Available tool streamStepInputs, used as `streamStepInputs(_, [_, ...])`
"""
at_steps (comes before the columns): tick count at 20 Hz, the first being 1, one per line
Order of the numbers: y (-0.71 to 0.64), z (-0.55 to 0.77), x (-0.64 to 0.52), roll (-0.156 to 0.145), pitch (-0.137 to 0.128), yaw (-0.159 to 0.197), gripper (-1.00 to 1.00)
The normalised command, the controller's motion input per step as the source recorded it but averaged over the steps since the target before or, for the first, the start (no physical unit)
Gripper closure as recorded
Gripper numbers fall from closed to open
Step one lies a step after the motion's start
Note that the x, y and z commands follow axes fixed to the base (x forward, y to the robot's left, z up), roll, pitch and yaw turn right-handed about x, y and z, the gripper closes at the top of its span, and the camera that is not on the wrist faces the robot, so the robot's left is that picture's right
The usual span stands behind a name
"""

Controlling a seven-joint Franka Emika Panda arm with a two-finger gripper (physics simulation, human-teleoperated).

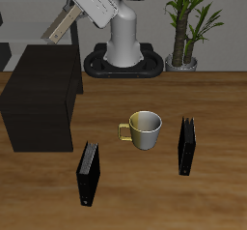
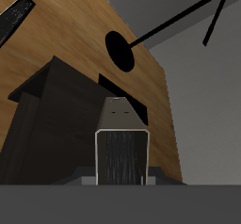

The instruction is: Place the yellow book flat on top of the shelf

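Carry step is in hand: the gripper [image 1: 69,19] is gripping the yellow book [image 1: 62,26] up in the air, tilted, above the back of the shelf [image 1: 41,91]; wrist view is showing grey page edges between the fingers; next move calls for laying the book level, lowering onto the flat top, then letting go; mug [image 1: 144,129] and black books [image 1: 89,173] are sitting well apart.

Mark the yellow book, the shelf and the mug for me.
yellow book [image 1: 62,26]: exterior view, middle of its tan cover.
shelf [image 1: 43,74]: exterior view, on its flat top.
mug [image 1: 145,140]: exterior view, on its outer wall below the rim.
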Motion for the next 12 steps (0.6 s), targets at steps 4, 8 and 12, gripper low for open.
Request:
streamStepInputs(4, [-0.24,-0.49,0.17,-0.032,0.064,0.043,1.0])
streamStepInputs(8, [-0.2,-0.57,0.12,-0.024,0.074,0.037,1.0])
streamStepInputs(12, [0.12,-0.81,0.23,0.078,0.191,0.071,1.0])
